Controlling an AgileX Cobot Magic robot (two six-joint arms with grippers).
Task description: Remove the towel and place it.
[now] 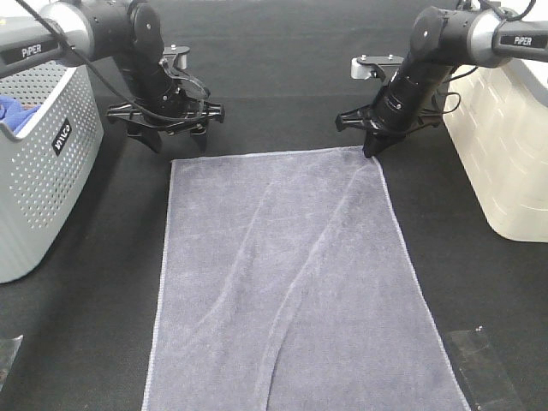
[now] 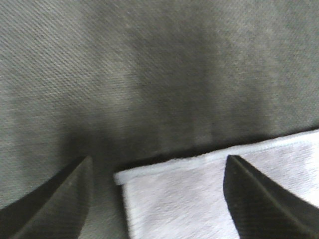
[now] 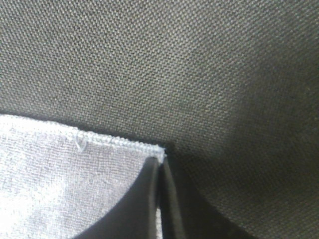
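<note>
The towel (image 1: 291,282) reads grey-lavender, plain, paler hem stitching. Black bench (image 1: 274,77), finely woven. Now the grey basket (image 1: 38,180), dotted all over with holes, bright blue cloth (image 1: 14,110) inside. The cream basket (image 1: 505,163) carries a brick-like grid.

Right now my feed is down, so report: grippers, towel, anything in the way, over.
Left gripper open, astride left corner of towel. Right gripper shut on its right corner. Lying flat on table. Grey basket, white basket off to the sides.
</note>
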